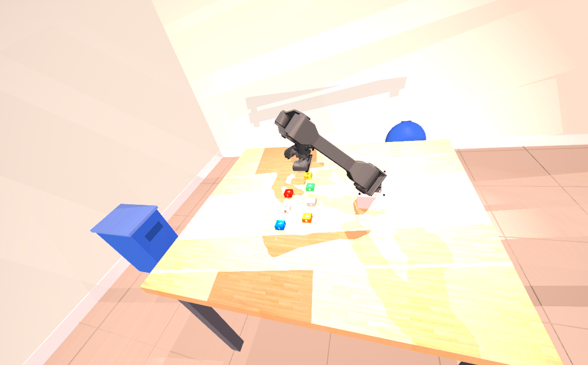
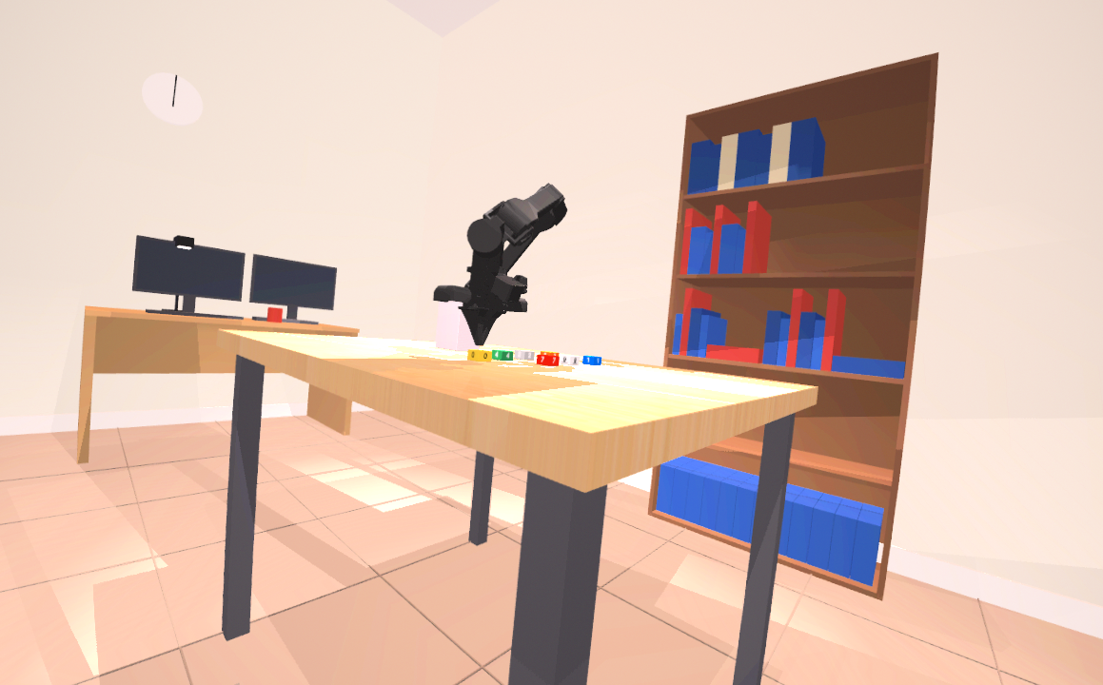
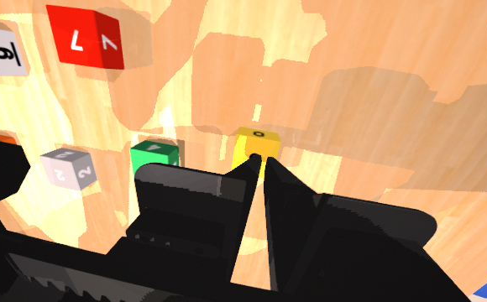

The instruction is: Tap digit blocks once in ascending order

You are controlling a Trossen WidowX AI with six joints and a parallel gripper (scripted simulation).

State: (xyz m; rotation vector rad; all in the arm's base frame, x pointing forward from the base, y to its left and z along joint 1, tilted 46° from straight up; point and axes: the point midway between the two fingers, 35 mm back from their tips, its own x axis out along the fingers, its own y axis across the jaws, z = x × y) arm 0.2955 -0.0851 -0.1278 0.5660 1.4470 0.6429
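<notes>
Yellow hard-looking cube marked 0 (image 1: 308, 175) (image 2: 478, 355) (image 3: 257, 144) lies on the pale wooden table (image 1: 264, 290) (image 2: 453, 417) (image 3: 361, 168) just under the black gripper (image 1: 307, 169) (image 2: 479, 342) (image 3: 263, 161), whose fingers are nearly closed on nothing; probably light, it may slide, so it wants no grasp, only soft touch on the top centre.
</notes>
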